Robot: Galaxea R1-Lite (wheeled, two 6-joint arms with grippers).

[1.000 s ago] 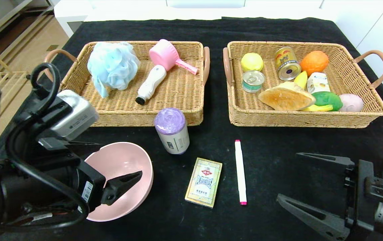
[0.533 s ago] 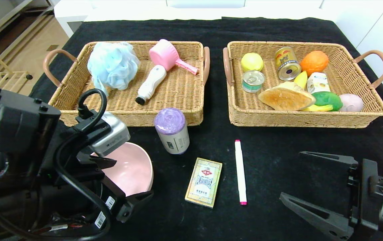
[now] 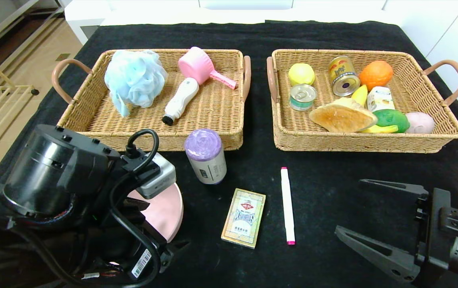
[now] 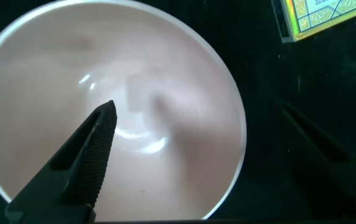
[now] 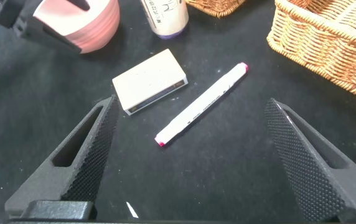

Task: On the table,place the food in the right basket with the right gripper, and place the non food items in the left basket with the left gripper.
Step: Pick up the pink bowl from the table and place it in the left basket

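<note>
Bowl (image 3: 165,208): pink, sits on the black counter (image 3: 333,172) in front of the left basket (image 3: 93,116), toward that basket's front left corner; it is not yet in the basket.
Left basket contents: blue bath pouf (image 3: 133,82), white brush (image 3: 180,100) and pink scoop (image 3: 201,66) lie inside.
Left claw (image 4: 184,134): spread wide and holding nothing; it straddles the bowl wall, one finger (image 4: 84,158) inside the bowl and the other, dimly seen, outside the rim on the side away from the basket's left handle.
Right claw (image 5: 193,155): released and empty, parked low over the counter in front of the right basket (image 3: 277,132), well apart from the left basket.
Risk, largest: a thin, sloped bowl wall may slip out of the pinch as the fingers close, tipping or skidding the bowl.
Risk, next: a lifted bowl could knock the purple-topped roll (image 3: 206,156) standing just in front of the left basket.
Risk, smallest: lowering the bowl onto the items already in the left basket could leave it perched on them.
</note>
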